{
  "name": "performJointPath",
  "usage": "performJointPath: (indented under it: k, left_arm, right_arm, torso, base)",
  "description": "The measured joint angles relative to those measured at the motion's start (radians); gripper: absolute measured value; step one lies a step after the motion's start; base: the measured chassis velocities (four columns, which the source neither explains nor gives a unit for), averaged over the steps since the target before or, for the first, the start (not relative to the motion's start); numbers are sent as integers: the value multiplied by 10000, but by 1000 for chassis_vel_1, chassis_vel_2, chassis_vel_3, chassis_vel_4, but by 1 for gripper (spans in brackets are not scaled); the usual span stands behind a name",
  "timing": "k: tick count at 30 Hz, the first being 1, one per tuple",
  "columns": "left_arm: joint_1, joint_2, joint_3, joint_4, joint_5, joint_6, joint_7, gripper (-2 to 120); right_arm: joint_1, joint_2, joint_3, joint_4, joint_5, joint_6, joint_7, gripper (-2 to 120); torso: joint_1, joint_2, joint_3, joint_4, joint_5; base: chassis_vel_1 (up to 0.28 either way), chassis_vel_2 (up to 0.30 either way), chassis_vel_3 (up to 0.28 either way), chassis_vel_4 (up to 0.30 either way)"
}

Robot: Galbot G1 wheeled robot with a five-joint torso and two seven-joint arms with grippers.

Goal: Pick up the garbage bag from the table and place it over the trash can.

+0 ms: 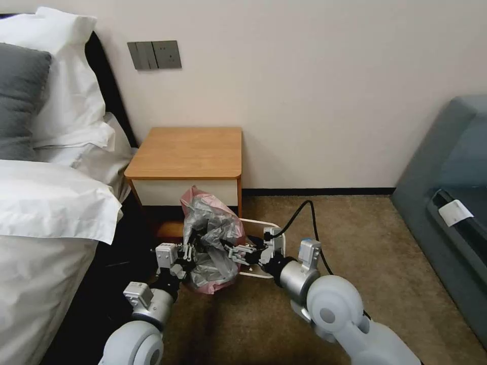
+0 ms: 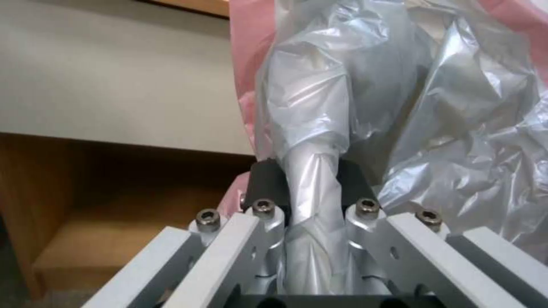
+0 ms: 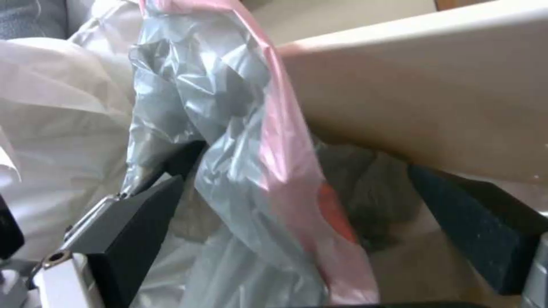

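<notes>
The garbage bag (image 1: 210, 238), crinkled grey film with a pink outer layer, hangs bunched up in front of the table (image 1: 187, 152). It sits over the trash can, whose cream rim (image 1: 265, 223) peeks out to the bag's right. My left gripper (image 1: 194, 251) is on the bag's left side. In the left wrist view the left gripper (image 2: 311, 179) is shut on a twisted fold of the bag (image 2: 365, 98). My right gripper (image 1: 234, 252) reaches in from the right. Its fingers (image 3: 143, 214) stand wide apart with bag film (image 3: 239, 141) draped between them, beside the trash can wall (image 3: 434, 98).
A bed with white sheets (image 1: 45, 203) stands close on the left. The wall is right behind the table. A grey sofa (image 1: 446, 182) is at the right. Open brown carpet (image 1: 365, 238) lies between bin and sofa. A black cable (image 1: 309, 218) loops over my right arm.
</notes>
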Motion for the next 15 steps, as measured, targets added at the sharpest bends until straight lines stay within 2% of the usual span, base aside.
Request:
performJointPath:
  k: [9,12,14,15]
  left_arm:
    - [32,-44,-7,-45,-32,-32,75,9]
    - [35,-74,-20,-62,-37,-37,81,9]
    - [35,-86,-22,-63,-37,-37,81,9]
    - [34,-106,-27,-63,-37,-37,81,9]
  right_arm:
    - [307,117,-286,-390,69,182,-226,97]
    - [399,157,-373,-462,102,222,-227,83]
    - [410,159,-389,-465,119,227,-225,80]
    - [421,157,-416,-465,143,232,-224,73]
  torso:
    - [0,0,-1,0,0]
    - [0,0,0,0,0]
    - [0,-1,-1,0,0]
    - [0,0,-1,0,0]
  base:
    - [0,0,0,0]
    - [0,0,0,0]
    - [0,0,0,0]
    - [0,0,0,0]
